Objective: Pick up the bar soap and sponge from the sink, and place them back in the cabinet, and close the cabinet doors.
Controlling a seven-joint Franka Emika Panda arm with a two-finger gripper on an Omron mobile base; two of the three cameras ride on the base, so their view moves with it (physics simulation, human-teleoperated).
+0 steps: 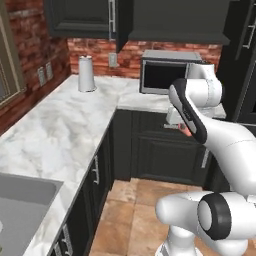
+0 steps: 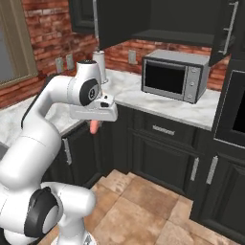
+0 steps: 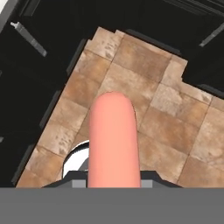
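One of two items is picked up: the hand [image 2: 95,125] grips the bar soap [image 2: 95,127] above the floor [image 2: 143,201]. Shelving it in the cabinet [image 2: 177,19], fetching the sponge and shutting the doors remain.

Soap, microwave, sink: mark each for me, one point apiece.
soap [image 3: 113,140], hand view, middle of the pink slab held in the gripper
microwave [image 2: 164,79], right base view, on its dark glass door
sink [image 1: 22,200], left base view, on the grey basin wall at lower left
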